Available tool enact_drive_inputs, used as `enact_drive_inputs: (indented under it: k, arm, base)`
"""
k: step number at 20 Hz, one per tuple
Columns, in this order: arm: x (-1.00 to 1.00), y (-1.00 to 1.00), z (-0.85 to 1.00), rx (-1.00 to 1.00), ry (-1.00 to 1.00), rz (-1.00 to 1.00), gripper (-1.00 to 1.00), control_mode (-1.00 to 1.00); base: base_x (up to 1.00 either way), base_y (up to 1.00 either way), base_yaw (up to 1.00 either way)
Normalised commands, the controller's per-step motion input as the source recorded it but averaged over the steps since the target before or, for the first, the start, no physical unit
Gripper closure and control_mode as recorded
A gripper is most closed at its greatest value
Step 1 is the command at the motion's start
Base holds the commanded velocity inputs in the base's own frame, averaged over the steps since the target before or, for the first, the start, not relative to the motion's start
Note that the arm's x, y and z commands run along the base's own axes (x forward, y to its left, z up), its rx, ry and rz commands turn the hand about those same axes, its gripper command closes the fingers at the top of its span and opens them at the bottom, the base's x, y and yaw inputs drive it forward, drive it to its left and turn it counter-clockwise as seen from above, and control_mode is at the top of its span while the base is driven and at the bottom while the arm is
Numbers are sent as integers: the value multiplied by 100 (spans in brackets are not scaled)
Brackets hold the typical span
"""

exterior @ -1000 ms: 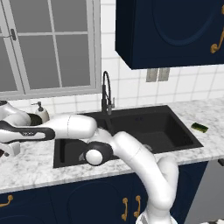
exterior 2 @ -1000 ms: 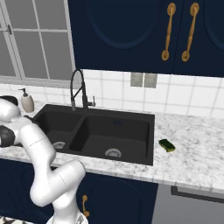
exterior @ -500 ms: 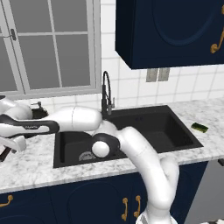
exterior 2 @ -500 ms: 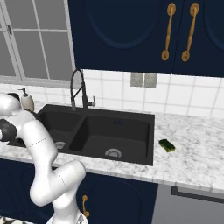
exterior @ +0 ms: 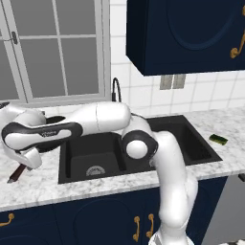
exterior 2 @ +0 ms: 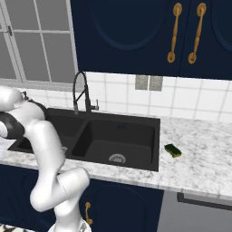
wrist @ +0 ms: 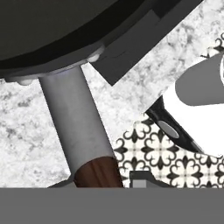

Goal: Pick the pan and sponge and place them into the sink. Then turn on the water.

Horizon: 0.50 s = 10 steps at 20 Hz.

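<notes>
The end effector (exterior: 21, 168) is clenched on the pan (wrist: 52, 35) handle, left of the sink (exterior: 162, 139).

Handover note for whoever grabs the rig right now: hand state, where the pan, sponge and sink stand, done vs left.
Hand: far to the robot's left over the counter, shut on the pan's reddish-brown handle, per the hand view.
Pan: at the left counter, outside the sink; whether it is lifted cannot be told.
Sponge: on the counter right of the sink, untouched.
Sink: both basins hold nothing; no water at the faucet.
Done: pan gripped.
Left: pan into sink, sponge into sink, water on.
</notes>
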Motion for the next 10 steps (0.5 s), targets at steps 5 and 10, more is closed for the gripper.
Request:
enact_drive_inputs:
  k: [5,10]
  arm:
    - [-40,-90,39,4,0,-8,100,-100]
    - [-32,-99,37,4,0,-9,100,-100]
  base:
    - [0,0,0]
    - [0,0,0]
